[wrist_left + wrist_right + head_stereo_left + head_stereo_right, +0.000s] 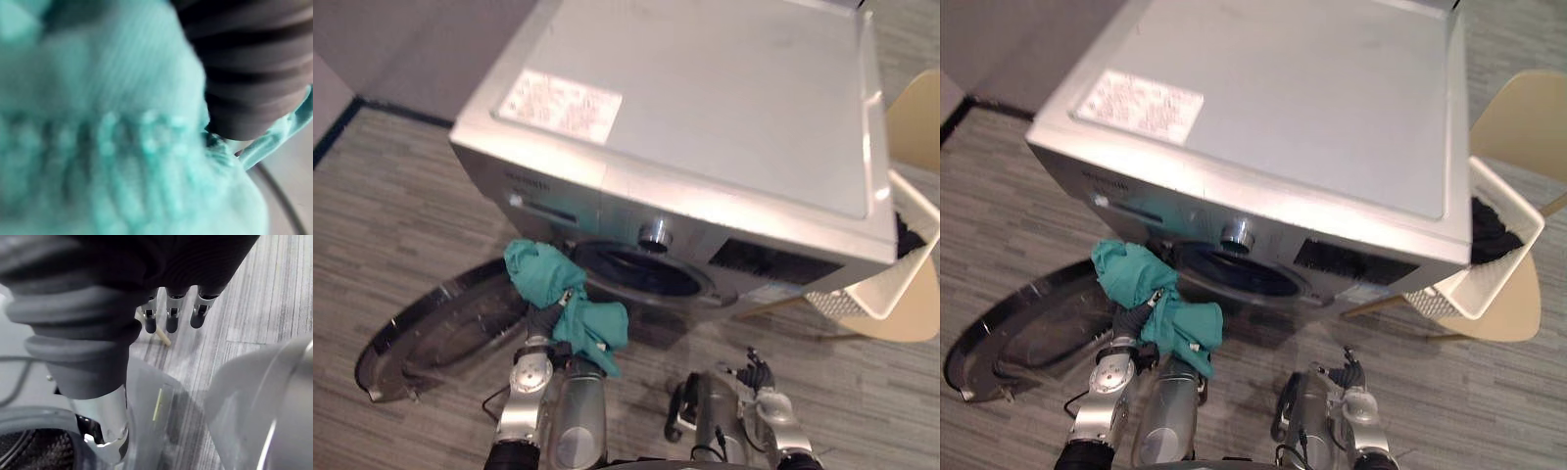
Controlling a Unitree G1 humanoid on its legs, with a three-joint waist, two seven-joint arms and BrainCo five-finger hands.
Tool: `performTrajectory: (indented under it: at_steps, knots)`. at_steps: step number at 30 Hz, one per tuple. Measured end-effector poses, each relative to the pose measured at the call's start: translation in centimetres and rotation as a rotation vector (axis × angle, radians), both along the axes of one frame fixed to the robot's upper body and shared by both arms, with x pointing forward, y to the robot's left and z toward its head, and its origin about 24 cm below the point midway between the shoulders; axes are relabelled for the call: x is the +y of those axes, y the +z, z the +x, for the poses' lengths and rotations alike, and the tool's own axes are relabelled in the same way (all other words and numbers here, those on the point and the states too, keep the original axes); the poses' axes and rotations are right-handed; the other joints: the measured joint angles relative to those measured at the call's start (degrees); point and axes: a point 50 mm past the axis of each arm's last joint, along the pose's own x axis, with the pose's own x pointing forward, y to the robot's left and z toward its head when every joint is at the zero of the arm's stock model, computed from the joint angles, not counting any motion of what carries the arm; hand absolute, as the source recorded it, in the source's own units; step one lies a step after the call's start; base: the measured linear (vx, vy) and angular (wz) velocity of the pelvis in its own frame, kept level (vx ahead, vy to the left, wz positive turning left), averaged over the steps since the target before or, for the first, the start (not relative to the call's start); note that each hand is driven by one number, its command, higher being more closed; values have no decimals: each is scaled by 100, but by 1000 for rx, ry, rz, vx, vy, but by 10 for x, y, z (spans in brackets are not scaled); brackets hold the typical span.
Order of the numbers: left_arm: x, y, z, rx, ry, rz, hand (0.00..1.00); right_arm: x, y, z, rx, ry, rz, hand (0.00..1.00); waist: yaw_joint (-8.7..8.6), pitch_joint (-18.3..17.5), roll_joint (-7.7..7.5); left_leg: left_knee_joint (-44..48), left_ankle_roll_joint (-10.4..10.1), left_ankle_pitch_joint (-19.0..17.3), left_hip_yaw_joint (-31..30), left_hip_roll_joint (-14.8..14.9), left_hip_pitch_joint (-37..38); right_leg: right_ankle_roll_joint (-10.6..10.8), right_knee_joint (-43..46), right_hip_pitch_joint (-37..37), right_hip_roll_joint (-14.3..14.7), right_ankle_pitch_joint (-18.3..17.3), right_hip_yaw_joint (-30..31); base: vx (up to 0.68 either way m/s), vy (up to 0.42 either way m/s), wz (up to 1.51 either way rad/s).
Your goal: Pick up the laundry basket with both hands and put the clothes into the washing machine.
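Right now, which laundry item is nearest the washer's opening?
The teal cloth, bunched on the left hand right before the open washer. The dark clothes lie apart in the basket at the machine's right.

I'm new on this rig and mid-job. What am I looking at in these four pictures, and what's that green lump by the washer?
The two wide pictures come from the robot's head, looking down. The silver box is the washer. Its round door is swung open toward the robot's left, and the dark drum opening sits below the knob. The green lump is a cloth, bunched around the left hand just in front of the opening and off the floor. The left wrist's camera looks at that cloth from very close. The remaining picture is from the right wrist's camera: the right hand hangs low over the floor, fingers straight, holding nothing. To the washer's right, a white basket with dark clothes in it stands at a beige chair.
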Motion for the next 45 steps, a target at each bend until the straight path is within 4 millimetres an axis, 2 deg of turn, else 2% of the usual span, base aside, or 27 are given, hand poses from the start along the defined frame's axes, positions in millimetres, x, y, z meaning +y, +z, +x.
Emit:
performTrajectory:
  at_steps: [1, 3, 4, 6, 9, 10, 11, 12, 14, 15, 16, 19, 22, 23, 27, 30, 34, 39, 42, 45]
  knots:
    - [-1, 3, 3, -12, 5, -3, 100, 1, 3, 5, -15, 2, -5, 0, 1, 11, -10, 147, 5, -5, -1, 34, -225, -14, 176, -240, 0, -49, 33, -201, -37, -12]
    - [-7, 19, 20, -78, 9, -15, 100, 6, 23, 30, -118, 18, -9, 0, 2, 175, -36, 812, 23, -48, -10, 187, -1157, -83, 961, -1262, 6, -184, 213, -206, -38, -24]
    - [-9, 24, 24, -96, 7, -23, 100, 7, 29, 36, -149, 19, -13, 0, 1, 213, -33, 992, 19, -72, -24, 216, -1406, -92, 1162, -1521, 10, -214, 267, -178, -22, -32]
    - [-15, 44, 41, -170, 10, -55, 100, 8, 51, 55, -250, 3, -24, 0, -12, 370, -56, 1647, 15, -144, -40, 347, -2308, -150, 1904, -2522, 46, -319, 465, -170, -19, -34]
    - [-24, 74, 61, -269, -5, -57, 100, 5, 87, 79, -406, -9, -47, 0, -28, 520, -125, 2320, 4, -239, -56, 501, -3190, -161, 2639, -3531, 144, -420, 707, -136, -36, -31]
    - [-27, 82, 66, -292, -12, -55, 100, 3, 91, 81, -424, -15, -52, 0, -31, 535, -137, 2432, 6, -245, -60, 512, -3344, -174, 2777, -3700, 151, -432, 746, -116, -55, -21]
    - [-31, 101, 75, -353, -28, -44, 100, 0, 103, 87, -480, -28, -61, 0, -44, 542, -149, 2655, 19, -254, -63, 549, -3680, -197, 3039, -4086, 166, -464, 823, -84, -52, -12]
    - [-32, 108, 78, -376, -32, -40, 100, -2, 108, 89, -502, -31, -66, 0, -49, 544, -153, 2725, 21, -257, -77, 569, -3796, -205, 3121, -4215, 188, -470, 847, -91, -71, -15]
    - [-31, 143, 91, -484, -16, -10, 100, -5, 126, 96, -583, -39, -67, 0, -177, 547, -158, 2990, 19, -255, -128, 593, -4205, -219, 3420, -4665, 220, -480, 935, -69, -70, -10]
    - [-30, 152, 94, -509, -12, 0, 100, -6, 129, 97, -596, -40, -70, 0, -205, 548, -157, 3043, 20, -256, -131, 607, -4266, -223, 3481, -4732, 236, -482, 952, -46, -64, -12]
    - [-29, 174, 99, -575, -3, 22, 100, -7, 134, 98, -621, -40, -70, 0, -226, 549, -161, 3132, 22, -256, -129, 661, -4379, -226, 3569, -4882, 277, -481, 990, -38, -66, -18]
    - [-23, 236, 103, -768, 52, 100, 100, -13, 137, 98, -645, -74, -60, 0, -328, 554, -172, 3254, 21, -256, -132, 740, -4570, -249, 3698, -5132, 396, -467, 1053, -24, -74, -16]
    - [-24, 270, 101, -878, 103, 162, 100, -11, 138, 98, -659, -87, -40, 0, -369, 555, -172, 3282, 25, -253, -151, 805, -4583, -275, 3706, -5169, 429, -449, 1052, 11, -55, -14]
    - [-29, 284, 100, -924, 116, 206, 0, -11, 138, 98, -662, -87, -40, 0, -367, 557, -177, 3291, 19, -255, -165, 837, -4586, -279, 3709, -5169, 446, -448, 1034, 24, -66, -8]
    - [-35, 322, 104, -1003, 207, 409, 0, -10, 138, 99, -683, -88, -27, 0, -449, 565, -193, 3320, 2, -256, -240, 871, -4661, -289, 3707, -5169, 498, -448, 943, 20, -57, -4]
    - [-29, 341, 114, -961, 285, 528, 0, -7, 139, 101, -692, -87, -15, 0, -506, 597, -260, 3318, -13, -248, -289, 867, -4693, -296, 3707, -5175, 499, -450, 910, 13, -54, 1]
    - [-24, 348, 122, -911, 269, 579, 0, -6, 138, 104, -695, -83, 25, 0, -544, 601, -322, 3319, -30, -235, -300, 861, -4754, -334, 3705, -5219, 502, -437, 881, 27, -44, 0]
    - [-17, 340, 130, -839, 225, 608, 0, -6, 136, 104, -688, -70, 50, 0, -538, 599, -329, 3317, -42, -227, -321, 860, -4750, -342, 3704, -5202, 506, -433, 848, 32, -40, 0]
    - [-15, 340, 130, -839, 200, 552, 0, -6, 133, 104, -672, -70, 53, 0, -501, 590, -344, 3236, -85, -198, -373, 857, -4705, -391, 3623, -5121, 503, -408, 778, 17, -52, 1]
    - [-10, 319, 130, -808, 157, 496, 0, -2, 124, 102, -621, -73, 68, 0, -482, 578, -360, 2962, -141, -113, -388, 831, -4447, -431, 3385, -4867, 497, -386, 712, 25, -71, 8]
